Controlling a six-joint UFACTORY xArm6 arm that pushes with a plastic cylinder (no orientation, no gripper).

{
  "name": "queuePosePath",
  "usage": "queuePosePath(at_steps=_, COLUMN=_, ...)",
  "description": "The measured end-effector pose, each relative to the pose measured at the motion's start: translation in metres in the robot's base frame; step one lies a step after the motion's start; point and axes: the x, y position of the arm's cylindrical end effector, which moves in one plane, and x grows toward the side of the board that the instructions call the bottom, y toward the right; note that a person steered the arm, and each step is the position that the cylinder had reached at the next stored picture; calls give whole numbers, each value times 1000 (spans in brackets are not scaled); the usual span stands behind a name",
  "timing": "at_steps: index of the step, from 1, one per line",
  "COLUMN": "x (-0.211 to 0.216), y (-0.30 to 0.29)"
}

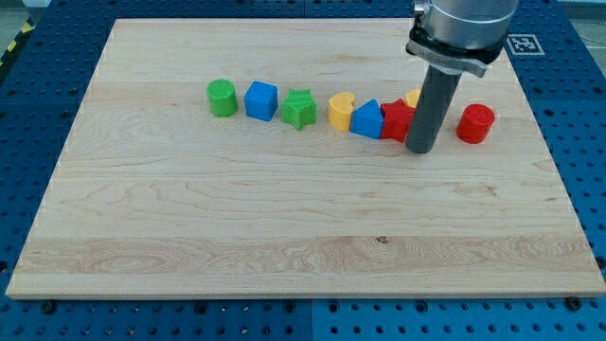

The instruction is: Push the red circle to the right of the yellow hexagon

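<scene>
Camera view. A wooden board point(189, 218) lies on a blue perforated table point(28, 85). A row of blocks runs across the far half of the board. From left to right: a green cylinder point(222, 98), a blue cube point(261, 99), a green star point(299, 109), a yellow heart-like block point(341, 111), a blue triangular block point(366, 119) and a red star, though the rod covers part of it. The last three touch or nearly touch one another.

The arm carries no gripper, so no jaw state applies; it ends in a dark rod. My tip point(421, 150) rests on the board just right of the red block and left of the red circle point(475, 124), between the two. The red circle stands alone, near the right edge of the board, apart from the tip.

Only a small yellow corner point(413, 98) shows behind the rod; this is judged to be the yellow hexagon, mostly hidden.

Task status: the red circle already lies to the right of that yellow piece. The placement appears largely met; whether a closer position is needed cannot be told.
</scene>
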Motion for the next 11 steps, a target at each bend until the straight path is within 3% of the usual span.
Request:
queuePosePath(at_steps=2, x=-12, y=7)
queuePosePath(at_steps=3, x=12, y=36)
queuePosePath(at_steps=4, x=40, y=94)
queuePosePath(at_steps=5, x=48, y=173)
queuePosePath(at_steps=6, x=39, y=209)
queuePosePath(at_steps=8, x=25, y=195)
queuePosePath(at_steps=11, x=0, y=123)
